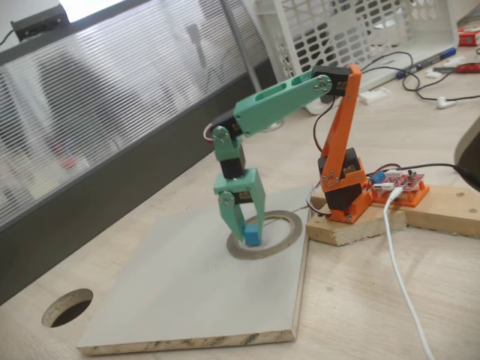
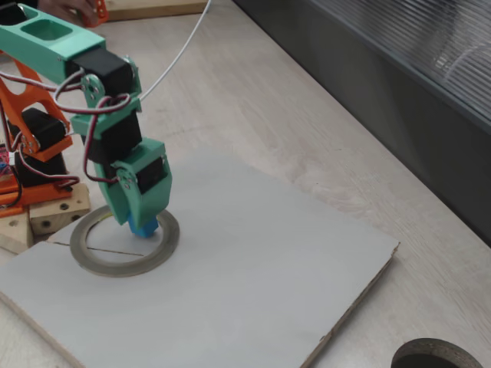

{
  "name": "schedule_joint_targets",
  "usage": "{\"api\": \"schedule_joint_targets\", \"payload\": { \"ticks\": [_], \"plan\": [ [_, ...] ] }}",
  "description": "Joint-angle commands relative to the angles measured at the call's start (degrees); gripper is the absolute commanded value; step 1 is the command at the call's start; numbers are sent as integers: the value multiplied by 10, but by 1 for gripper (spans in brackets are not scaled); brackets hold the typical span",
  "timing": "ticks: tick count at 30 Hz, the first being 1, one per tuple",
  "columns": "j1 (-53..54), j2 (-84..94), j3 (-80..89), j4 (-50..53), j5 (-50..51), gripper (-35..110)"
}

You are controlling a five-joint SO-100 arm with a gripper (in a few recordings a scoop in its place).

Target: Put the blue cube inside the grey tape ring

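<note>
Both fixed views show us one blue cube (image 1: 251, 237) clenched between the tips of the green gripper (image 1: 241, 229), which points straight down. We see the cube right at the inner edge of the one grey tape ring (image 1: 289, 237), apparently just inside it. We cannot tell whether it touches the board (image 2: 245, 291). A cube has no long axis; the ring lies flat. We count one round hole (image 1: 67, 307) in the table, well apart.
</note>
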State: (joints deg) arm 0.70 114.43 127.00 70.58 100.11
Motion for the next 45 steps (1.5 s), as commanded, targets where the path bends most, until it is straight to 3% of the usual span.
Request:
{"api": "schedule_joint_targets", "payload": {
  "ticks": [1, 9, 45],
  "plan": [
    [29, 33, 29, -18, 8, 13],
    [77, 26, 28, -18, 8, 13],
    [78, 34, 30, -10, 15, 14]
  ]
}}
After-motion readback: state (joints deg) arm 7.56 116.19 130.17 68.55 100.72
